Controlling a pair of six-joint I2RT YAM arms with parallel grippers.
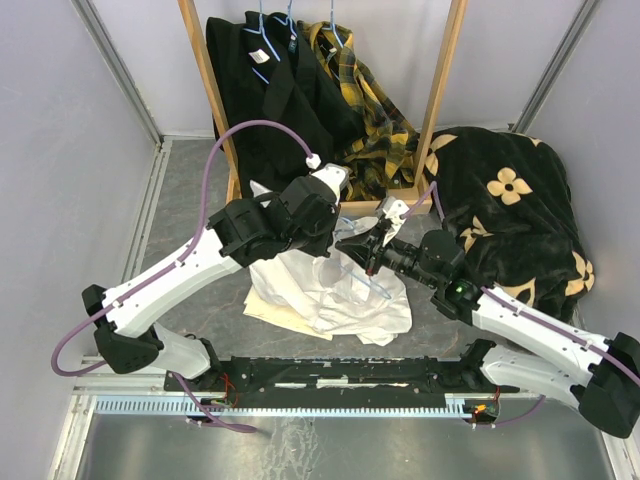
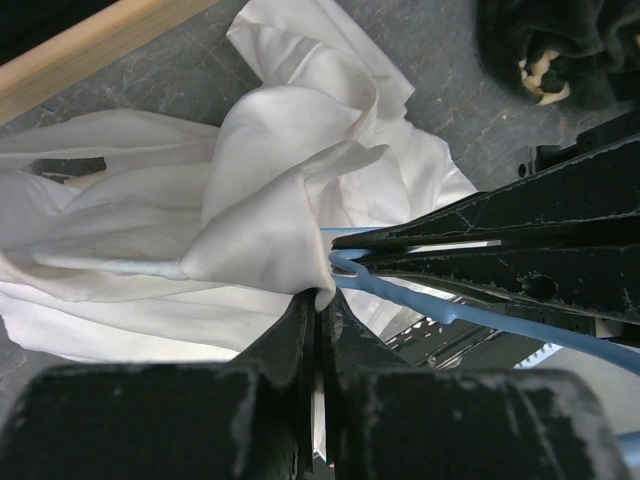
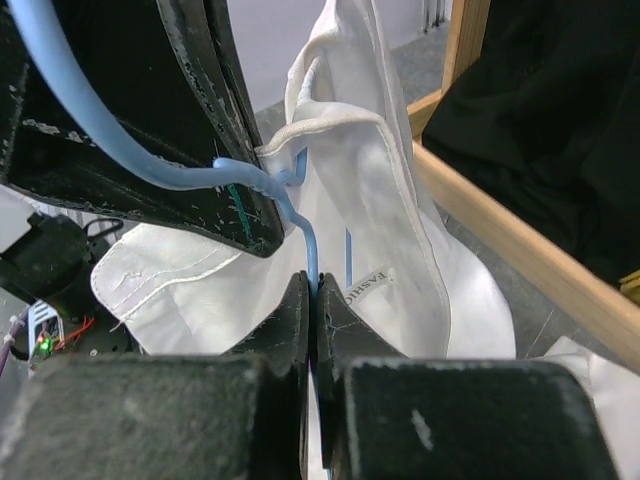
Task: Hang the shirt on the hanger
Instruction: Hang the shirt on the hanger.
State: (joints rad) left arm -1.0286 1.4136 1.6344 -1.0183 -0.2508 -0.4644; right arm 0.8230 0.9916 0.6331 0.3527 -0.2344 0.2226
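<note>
Scene: a white shirt (image 1: 340, 295) lies crumpled on the grey table (image 1: 185, 200) between both arms.
Left gripper (image 2: 320, 300): pinched shut on a fold of shirt cloth.
Right gripper (image 3: 313, 285): clamped on the blue hanger (image 2: 500, 322), whose wire sits partly under the collar.
Doing it well: likely hold the cloth taut and ease the hanger's shoulder into the neck opening without snagging.

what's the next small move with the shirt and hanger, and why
Probably have the right gripper push the thin light-blue wire hanger further under the white button-up shirt: the left gripper pinches its cloth, and much wire lies outside.
</note>
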